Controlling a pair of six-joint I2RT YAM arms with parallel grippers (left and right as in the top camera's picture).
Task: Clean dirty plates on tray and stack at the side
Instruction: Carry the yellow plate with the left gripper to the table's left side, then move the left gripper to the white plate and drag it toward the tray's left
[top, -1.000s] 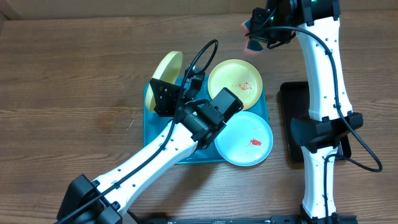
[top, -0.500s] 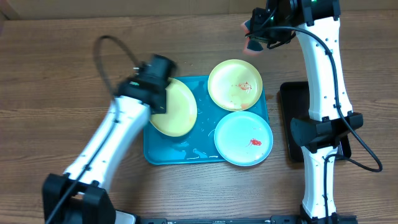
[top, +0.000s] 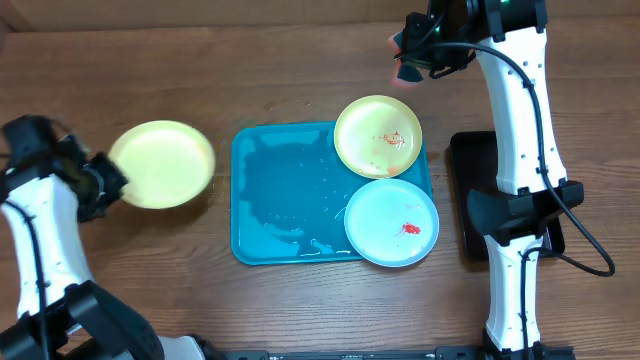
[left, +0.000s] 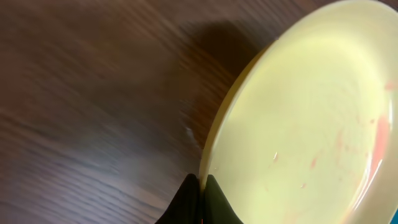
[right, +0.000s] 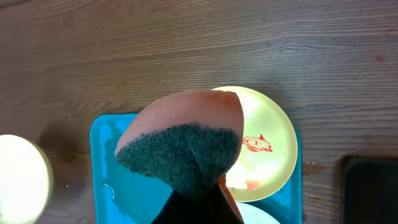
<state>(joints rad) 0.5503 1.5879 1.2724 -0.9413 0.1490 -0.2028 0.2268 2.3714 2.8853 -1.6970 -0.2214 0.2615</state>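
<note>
Now, far left: the left gripper (top: 95, 187) pinches the held plate (top: 160, 165) by its rim, with the tray (top: 285, 200) well off to its right. I can't tell whether the plate rests on the table (top: 150, 80). It's a thin edge grip, so a jerk or tilt could slip the plate loose. Faint pink streaks show on it, so stacking now may park a dirty one. Far right, the right gripper (top: 410, 62) clamps the sponge (top: 405, 50), with the yellow plate (top: 377, 136) just below it and the blue plate (top: 392, 222) further down. A hard scrub could skid either off the tray's edge.
</note>
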